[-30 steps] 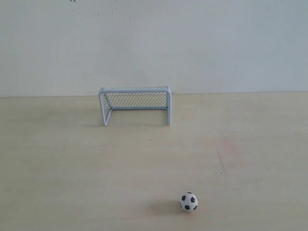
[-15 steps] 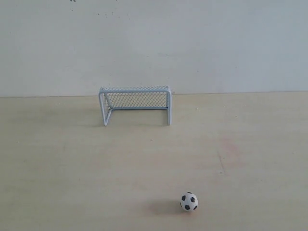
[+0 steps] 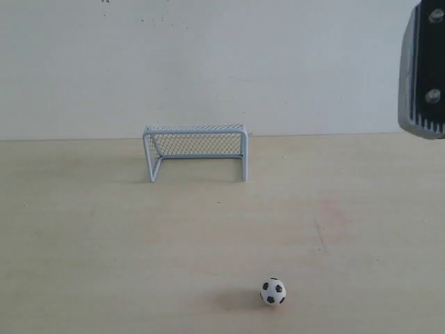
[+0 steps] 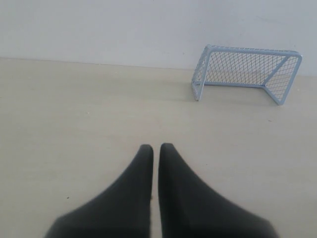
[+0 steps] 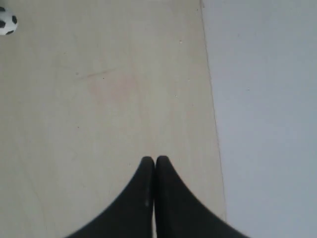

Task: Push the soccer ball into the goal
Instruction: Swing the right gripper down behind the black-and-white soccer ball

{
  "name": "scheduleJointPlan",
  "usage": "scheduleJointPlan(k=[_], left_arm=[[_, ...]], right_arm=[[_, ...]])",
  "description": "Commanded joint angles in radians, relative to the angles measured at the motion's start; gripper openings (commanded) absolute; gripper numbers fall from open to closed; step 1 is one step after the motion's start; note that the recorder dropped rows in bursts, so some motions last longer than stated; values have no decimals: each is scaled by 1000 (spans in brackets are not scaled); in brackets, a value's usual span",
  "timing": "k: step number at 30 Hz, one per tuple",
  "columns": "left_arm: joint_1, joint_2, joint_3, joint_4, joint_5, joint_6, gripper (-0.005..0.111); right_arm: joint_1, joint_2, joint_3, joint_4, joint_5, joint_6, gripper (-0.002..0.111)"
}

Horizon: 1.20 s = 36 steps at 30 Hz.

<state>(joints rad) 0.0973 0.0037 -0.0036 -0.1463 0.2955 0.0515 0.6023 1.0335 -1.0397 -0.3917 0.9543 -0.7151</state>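
Note:
The soccer ball [image 3: 273, 291], white with black patches, rests on the pale wooden table near its front edge, right of centre. It also peeks in at a corner of the right wrist view, soccer ball [image 5: 7, 22]. The goal [image 3: 195, 150], light grey with mesh, stands at the back by the wall, opening toward the front; the left wrist view shows the goal [image 4: 246, 73] too. My left gripper [image 4: 155, 147] is shut and empty above bare table. The right gripper [image 5: 152, 159] is shut and empty, far from the ball, close to the table's edge by the wall.
A grey and black part of the right arm [image 3: 423, 73] hangs at the upper right of the exterior view. A white wall [image 3: 208, 62] runs behind the goal. A faint reddish mark [image 3: 327, 216] stains the table [image 3: 104, 236].
Part of the right arm has come into the exterior view at the upper right. Ball and goal have not moved.

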Motion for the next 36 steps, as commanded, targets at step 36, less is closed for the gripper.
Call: scheduleJointPlan(k=[36], left_arm=[[-6, -4, 4, 6, -1, 1, 4]], right_arm=[[5, 691, 84, 535, -147, -842, 0]])
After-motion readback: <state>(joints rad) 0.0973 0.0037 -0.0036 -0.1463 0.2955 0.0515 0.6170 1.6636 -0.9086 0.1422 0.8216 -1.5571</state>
